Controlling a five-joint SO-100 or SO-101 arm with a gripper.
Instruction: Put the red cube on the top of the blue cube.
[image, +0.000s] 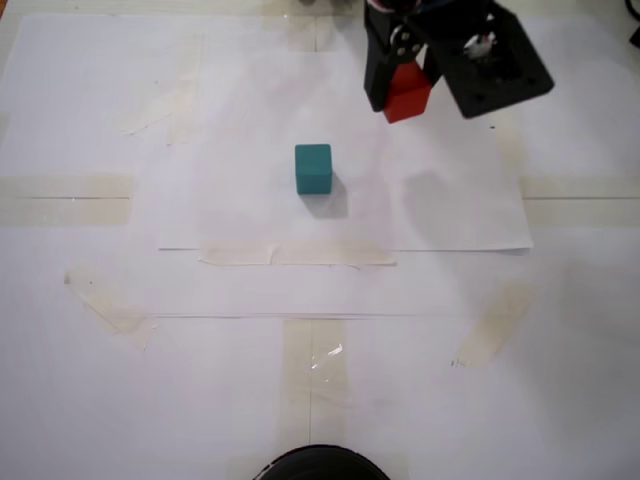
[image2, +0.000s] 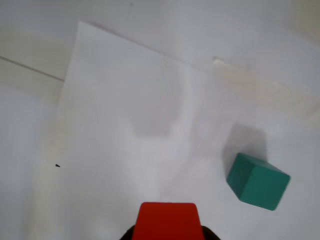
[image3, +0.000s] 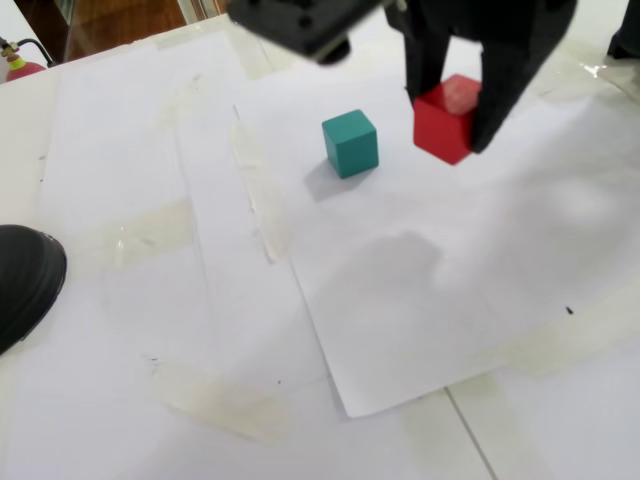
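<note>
My gripper (image: 403, 93) is shut on the red cube (image: 409, 94) and holds it in the air above the white paper, up and to the right of the teal blue cube (image: 313, 168) in a fixed view. In another fixed view the red cube (image3: 447, 117) sits between the black fingers (image3: 497, 95), just right of the blue cube (image3: 350, 143). In the wrist view the red cube (image2: 168, 221) is at the bottom edge, and the blue cube (image2: 257, 181) lies on the paper to its upper right.
White paper sheets (image: 250, 280) taped down cover the table. A dark round object (image: 318, 464) sits at the bottom edge of a fixed view and shows at the left edge of the other fixed view (image3: 25, 280).
</note>
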